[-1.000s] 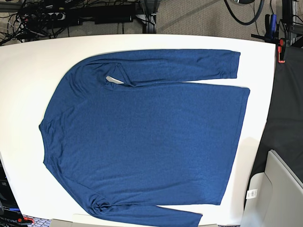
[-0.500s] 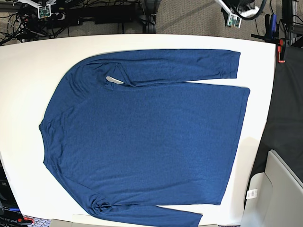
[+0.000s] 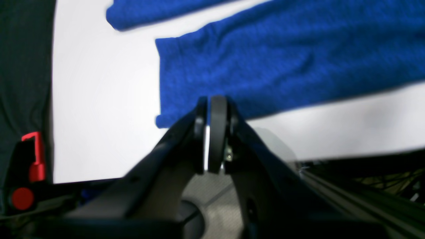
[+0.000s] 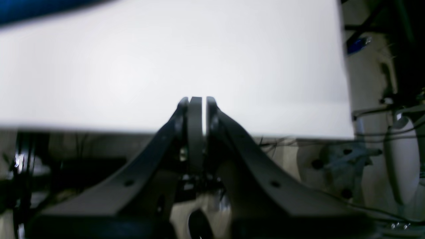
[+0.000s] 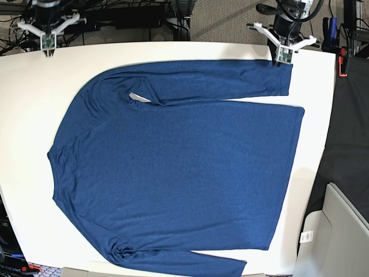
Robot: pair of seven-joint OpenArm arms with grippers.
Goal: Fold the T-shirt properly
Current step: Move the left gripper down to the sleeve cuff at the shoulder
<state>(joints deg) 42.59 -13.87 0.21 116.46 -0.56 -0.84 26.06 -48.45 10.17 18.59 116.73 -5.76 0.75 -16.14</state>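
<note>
One T-shirt (image 5: 173, 167) is lying on one table (image 5: 34, 104); two grippers, left (image 5: 282, 57) and right (image 5: 46, 43), are showing, and seemingly one red clamp (image 5: 343, 60).

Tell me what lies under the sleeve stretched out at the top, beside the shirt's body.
The sleeve lies stretched out beside the T-shirt's body, the table peeking out through a gap in the cloth. Below is the white table; whatever the cloth covers cannot be seen.

Right gripper (image 4: 198, 99): you see its dark fingers pressed together with nothing between them, hanging over the near edge of the counter.
Counter (image 4: 166, 66): your view is mostly its bare white top, blurred.
T-shirt (image 4: 40, 8): you catch only a dark blue strip at top left, well apart from the gripper.
Background: you get blurred cables and frame parts below and right.
</note>
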